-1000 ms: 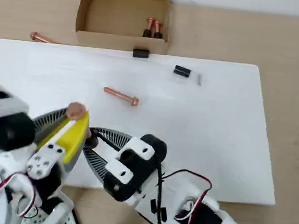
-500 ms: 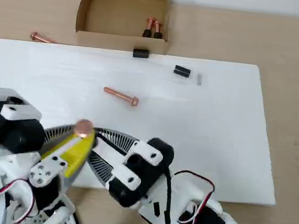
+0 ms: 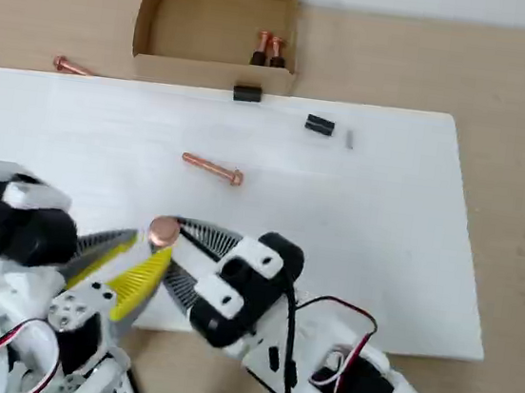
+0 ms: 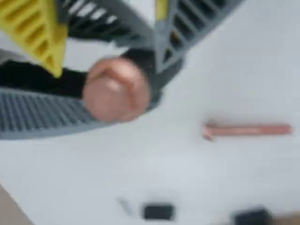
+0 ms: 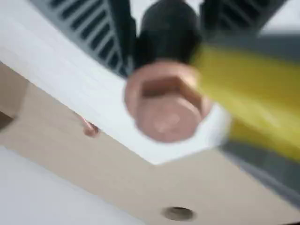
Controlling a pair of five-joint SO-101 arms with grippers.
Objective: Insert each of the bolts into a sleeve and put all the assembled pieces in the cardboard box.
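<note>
**Bolt carried across to meet the sleeve**

Since a second ago my left gripper has swung the bolt rightward and toward the near edge of the mat, up against my right gripper. The left gripper is open and off the bolt. Its copper head faces up at the high camera, so the shank runs downward, hidden from view. The right gripper is closed on a black sleeve, which sits directly behind the head in both wrist views. I judge the shank is at or inside the sleeve's bore, but I cannot see how deep.

The box lies well apart, across the mat beyond its far edge, with two assembled pieces inside. A loose bolt lies on the mat between the grippers and the box, its length crosswise to that path. A spare sleeve sits just before the box's front wall, with a second sleeve to its right. A far bolt rests on the table, left of the box.
</note>
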